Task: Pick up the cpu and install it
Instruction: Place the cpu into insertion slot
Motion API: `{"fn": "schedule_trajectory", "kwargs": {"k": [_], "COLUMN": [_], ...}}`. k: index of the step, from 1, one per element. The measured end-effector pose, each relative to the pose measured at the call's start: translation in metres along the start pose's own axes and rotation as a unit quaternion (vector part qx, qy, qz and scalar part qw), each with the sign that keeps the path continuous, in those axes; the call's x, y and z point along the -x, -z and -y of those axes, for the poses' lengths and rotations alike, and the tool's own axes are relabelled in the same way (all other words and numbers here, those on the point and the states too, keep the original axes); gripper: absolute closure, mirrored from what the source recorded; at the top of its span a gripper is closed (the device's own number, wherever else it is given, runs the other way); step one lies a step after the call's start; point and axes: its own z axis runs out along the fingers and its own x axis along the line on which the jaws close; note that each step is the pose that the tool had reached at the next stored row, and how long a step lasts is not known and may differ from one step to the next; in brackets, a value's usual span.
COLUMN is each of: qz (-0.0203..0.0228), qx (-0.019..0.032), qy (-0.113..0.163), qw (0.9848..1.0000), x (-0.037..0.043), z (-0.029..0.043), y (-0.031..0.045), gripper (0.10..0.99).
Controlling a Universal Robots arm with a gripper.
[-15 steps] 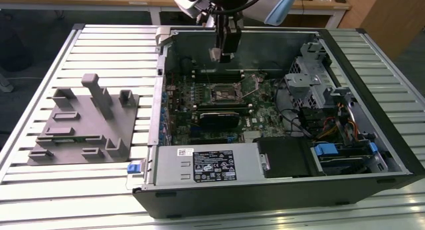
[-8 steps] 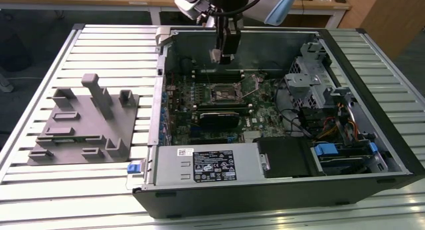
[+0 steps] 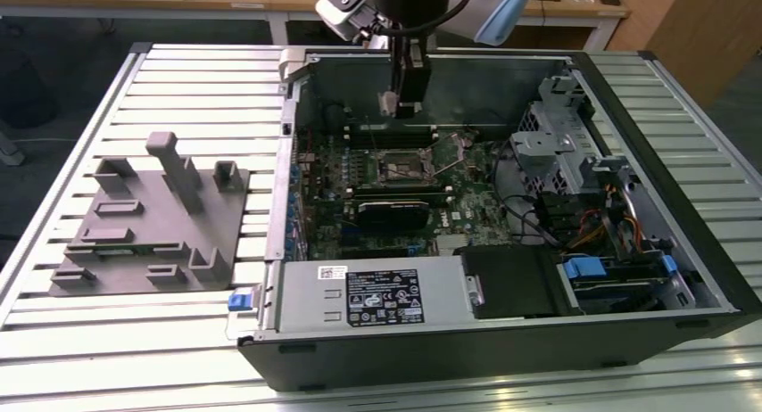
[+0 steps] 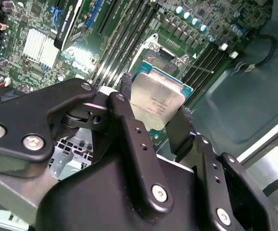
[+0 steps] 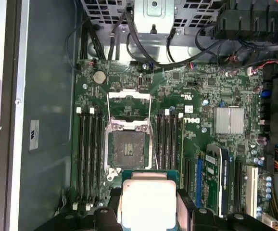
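Observation:
The cpu (image 4: 154,98), a flat square chip with a silver-grey top, is held by its edges between my gripper's black fingers (image 4: 129,120). My gripper (image 4: 156,105) is shut on it. The first wrist view has the cpu (image 5: 148,199) just short of the open motherboard socket (image 5: 128,149), whose metal load plate (image 5: 129,102) is flipped up. In the exterior view my gripper (image 3: 402,104) hangs inside the open computer case, above and a little behind the socket (image 3: 399,168).
A grey plastic tray (image 3: 155,225) with upright blocks lies on the slatted table at the exterior view's left. Inside the case are memory slots (image 5: 90,154) beside the socket, a black card (image 3: 393,209), the power supply (image 3: 369,292), a drive cage (image 3: 559,144) and cables.

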Motion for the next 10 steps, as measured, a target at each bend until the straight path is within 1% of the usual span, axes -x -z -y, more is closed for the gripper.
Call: {"fn": "schedule_trajectory", "kwargs": {"k": [2, 6, 10], "qz": [-0.0001, -0.0001, -0.0001], "qx": [-0.0002, -0.0003, -0.0003], "qy": [0.0, 0.0, 0.003], "qw": [1.0, 1.0, 1.0], "x": [0.0, -0.0001, -0.0015], "z": [-0.0035, -0.0074, -0.0097], "y": [-0.0016, -0.0047, -0.0112], "gripper": [0.549, 0.549, 0.549]}}
